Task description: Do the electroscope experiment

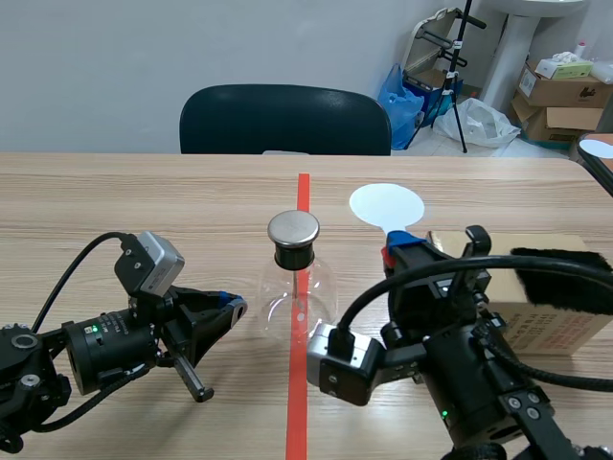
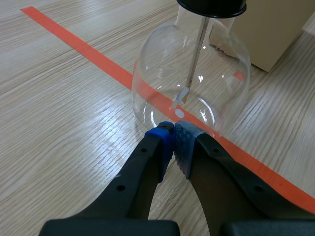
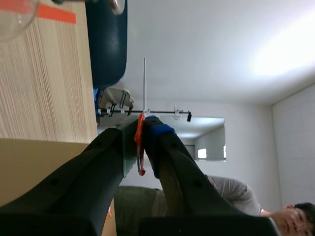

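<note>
Down low, the left gripper is clenched on nothing, its blue pad pressed against its partner. The tips sit just beside the foot of the clear round-bellied glass flask; whether they touch the glass cannot be told. In the scene view this gripper lies at 9 o'clock of the flask.

The flask stands upright on the orange-red tape line, mid-tabletop. A black stopper plugs its neck, capped by a flat silver metal disc. A thin metal rod hangs inside, with a small pale foil leaf at its lower end.

The right gripper, at 3 o'clock of the flask, is rolled onto its side and grasps a thin orange-red handle. From it a white round plate extends toward 12 o'clock, lying at 1 o'clock of the flask and apart from it.

Beyond that arm, at 3 o'clock, a brown cardboard box rests on the light wooden tabletop, a black furry strip on top. A dark chair stands at 12 o'clock.
</note>
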